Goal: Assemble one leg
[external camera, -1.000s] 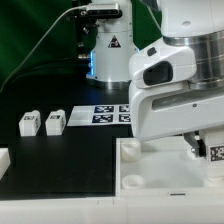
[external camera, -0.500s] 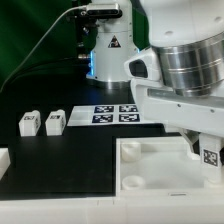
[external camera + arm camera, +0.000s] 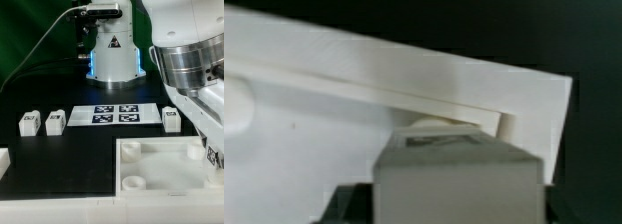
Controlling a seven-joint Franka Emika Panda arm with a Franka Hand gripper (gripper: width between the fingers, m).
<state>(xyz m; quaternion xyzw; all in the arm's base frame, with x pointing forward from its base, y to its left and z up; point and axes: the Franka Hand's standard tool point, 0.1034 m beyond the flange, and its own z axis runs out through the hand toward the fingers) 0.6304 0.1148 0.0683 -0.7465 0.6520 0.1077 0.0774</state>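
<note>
Screwing step, I judge: the hand is clamped on a leg at the exterior view's lower right, in the white tray's corner socket — next, keep turning it to screw it in.

The arm is glossy white with a ribbed grey band (blue glow at its base).
</note>
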